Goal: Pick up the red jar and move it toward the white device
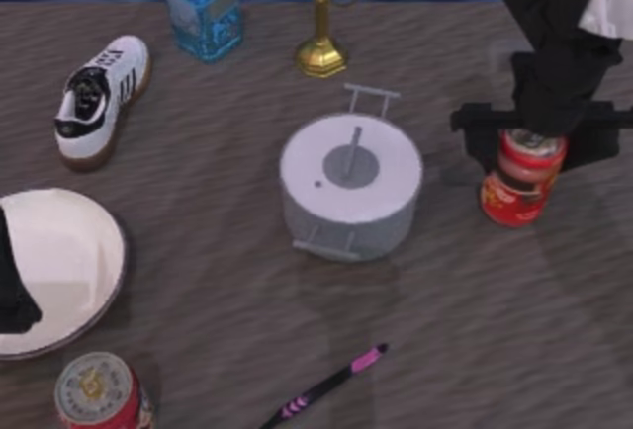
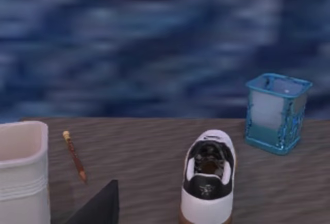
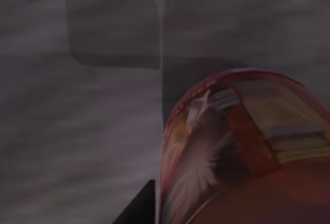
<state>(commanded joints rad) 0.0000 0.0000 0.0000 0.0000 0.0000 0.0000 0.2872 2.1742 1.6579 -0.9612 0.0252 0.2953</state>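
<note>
You are looking at the red jar at the right-centre of the top view, standing on the table just right of the white device, with a gap showing between them. The right gripper is sitting directly over the jar's lid, its black crossbar spreading to both sides of it. The lid is largely hidden beneath that body, and the fingers themselves are covered, so you cannot tell whether the pincer is clenched on the jar or released.

The right wrist view is giving you what the top view lacks: the jar is filling the lower right of that frame at close range, with its label marks partly readable, but the picture is cutting it off at the edges.

The left arm is lying parked at the far left of the top view over the white plate, mostly out of frame. Its wrist view is showing the shoe, the blue container, a pencil and a white tub cut off at the lower left; the last two are not appearing from above.
</note>
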